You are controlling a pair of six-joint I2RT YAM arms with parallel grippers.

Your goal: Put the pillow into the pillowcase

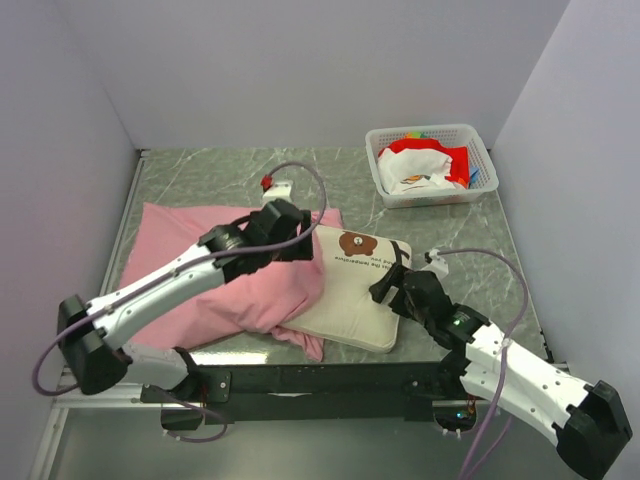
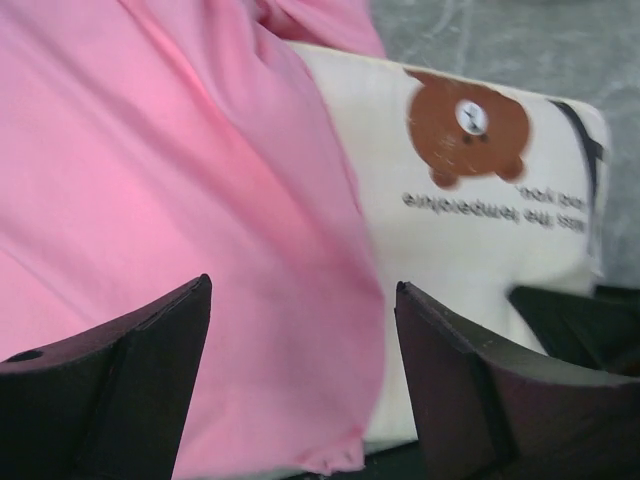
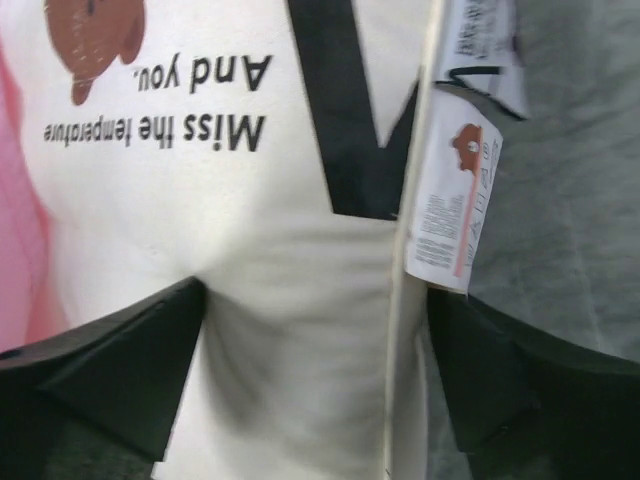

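My right gripper [image 3: 315, 300] gaping wide, straddling right edge of pillow [image 3: 250, 240], nothing pinched. Left gripper [image 2: 302, 290] spread too, hovering over pillowcase [image 2: 150, 150], which covers pillow's left part, rest sticking out.

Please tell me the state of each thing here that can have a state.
pillow: partly inside the pillowcase, bear end sticking out.
pillowcase: wrinkled, lying over one side of the pillow.
left gripper: open, above the pillowcase.
right gripper: open, jaws astride the pillow's edge.
basket: holding cloths.
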